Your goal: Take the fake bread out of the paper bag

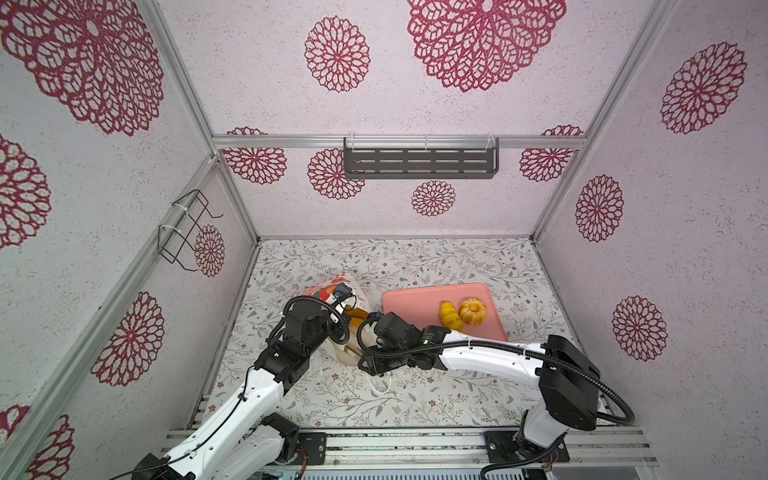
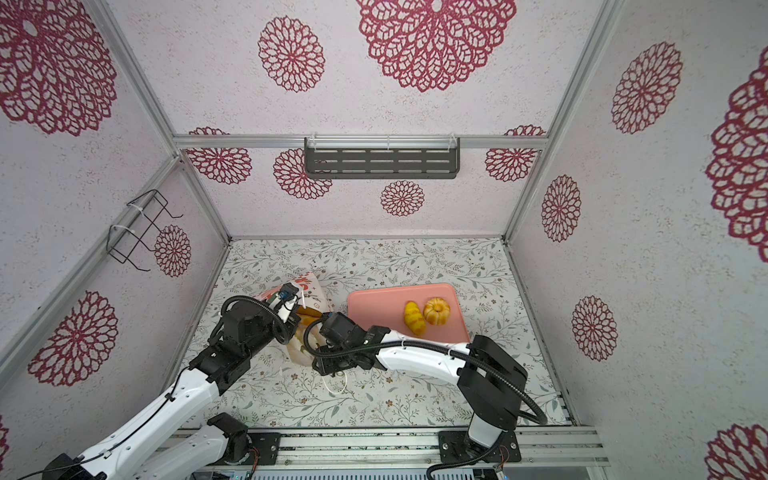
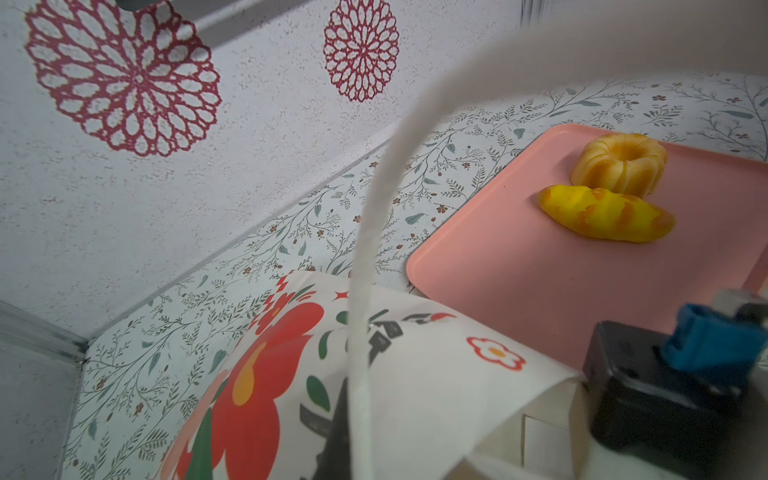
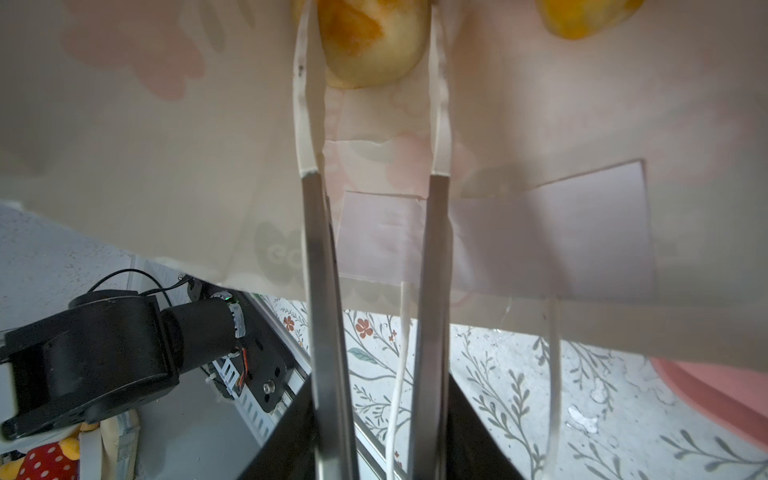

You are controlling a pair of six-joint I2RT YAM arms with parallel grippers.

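Containers. The paper bag (image 1: 360,297) (image 2: 312,286) lies on its side near the middle of the left edge of the floral table (image 1: 415,257), with its mouth towards the front edge. Both top views show a strip of golden fake bread (image 1: 356,321) (image 2: 306,319) inside the mouth, between the two wrists.

The pink tray (image 1: 401,300) (image 3: 498,291) sits just right of the bag, towards the right edge. It carries two breads that touch each other: a fluted ring bun (image 1: 472,309) (image 3: 619,164) and a yellow long loaf (image 1: 450,316) (image 3: 606,214).

View differences. Only the right wrist view looks into the bag. There we see its pale inner wall (image 4: 582,124), a round roll (image 4: 365,54) and part of a second bread (image 4: 582,16) beside it. The right gripper (image 4: 371,25) reaches inside with its fingers a narrow gap apart, and the tips flank the roll. We cannot tell whether they touch it.

The left wrist view shows the bag's rose face (image 3: 266,374) and a white cord handle (image 3: 365,249) running down to the left gripper (image 3: 343,399). That gripper is closed at the bag's upper lip, and we cannot tell whether it pinches cord or paper.

The other cord handle (image 1: 380,386) (image 4: 399,353) lies loose on the table below the mouth.
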